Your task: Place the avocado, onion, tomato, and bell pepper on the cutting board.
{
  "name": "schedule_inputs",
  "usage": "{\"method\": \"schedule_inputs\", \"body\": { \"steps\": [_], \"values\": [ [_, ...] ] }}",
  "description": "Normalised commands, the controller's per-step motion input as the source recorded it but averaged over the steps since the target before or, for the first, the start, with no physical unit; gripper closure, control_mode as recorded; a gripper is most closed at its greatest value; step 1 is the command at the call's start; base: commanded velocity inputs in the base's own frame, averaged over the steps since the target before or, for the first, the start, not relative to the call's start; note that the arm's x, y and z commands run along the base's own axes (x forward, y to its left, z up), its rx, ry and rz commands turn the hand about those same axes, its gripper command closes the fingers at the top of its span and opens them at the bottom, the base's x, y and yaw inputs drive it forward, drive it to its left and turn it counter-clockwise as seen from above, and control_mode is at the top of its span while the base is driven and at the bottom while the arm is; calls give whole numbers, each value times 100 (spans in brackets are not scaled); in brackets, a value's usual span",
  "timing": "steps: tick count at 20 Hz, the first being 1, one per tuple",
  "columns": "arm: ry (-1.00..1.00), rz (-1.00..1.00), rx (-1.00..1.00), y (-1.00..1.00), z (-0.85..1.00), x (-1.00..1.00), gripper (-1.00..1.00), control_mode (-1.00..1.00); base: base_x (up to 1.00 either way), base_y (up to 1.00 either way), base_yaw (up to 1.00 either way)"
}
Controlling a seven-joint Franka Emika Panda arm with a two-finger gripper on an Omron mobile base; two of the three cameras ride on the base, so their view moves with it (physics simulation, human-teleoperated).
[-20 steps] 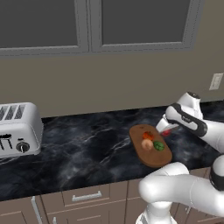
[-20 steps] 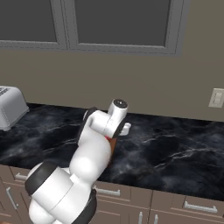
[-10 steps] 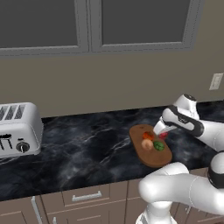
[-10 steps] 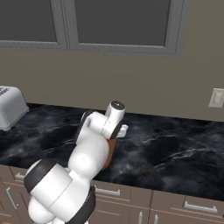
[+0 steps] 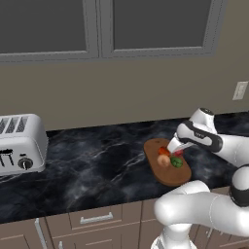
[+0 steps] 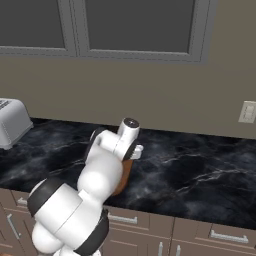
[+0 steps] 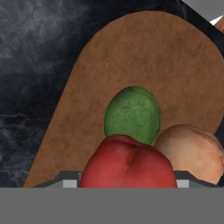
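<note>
Board: brown wooden oval cutting board (image 5: pixel 170 173) sits right of centre in the left base view, already carrying the green avocado (image 7: pixel 132 114) and peach-tan onion (image 7: pixel 190 151).
Gripper: gripper (image 5: pixel 176 149) looks clamped on a glossy red lump (image 7: pixel 127 162), probably the pepper, hanging low over the board, likely for set-down.
Surface: black marbled tabletop (image 5: pixel 97 165); silver toaster (image 5: pixel 19 143) far left, beige wall behind.

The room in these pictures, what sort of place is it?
A kitchen, computer-rendered: a toaster stands on a dark marble counter, with drawers below, and vegetables lie on a wooden cutting board.
</note>
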Motion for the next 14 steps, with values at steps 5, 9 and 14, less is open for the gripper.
{"method": "schedule_inputs", "body": {
  "steps": [5, 9, 14],
  "values": [
    [0, 12, 0, 0, -8, 1, 100, -100, 0, 0, 0],
    [0, 12, 0, 0, -6, 1, 100, -100, 0, 0, 0],
    [0, 12, 0, 0, -7, 3, -100, -100, 0, 0, 0]
  ]
}}
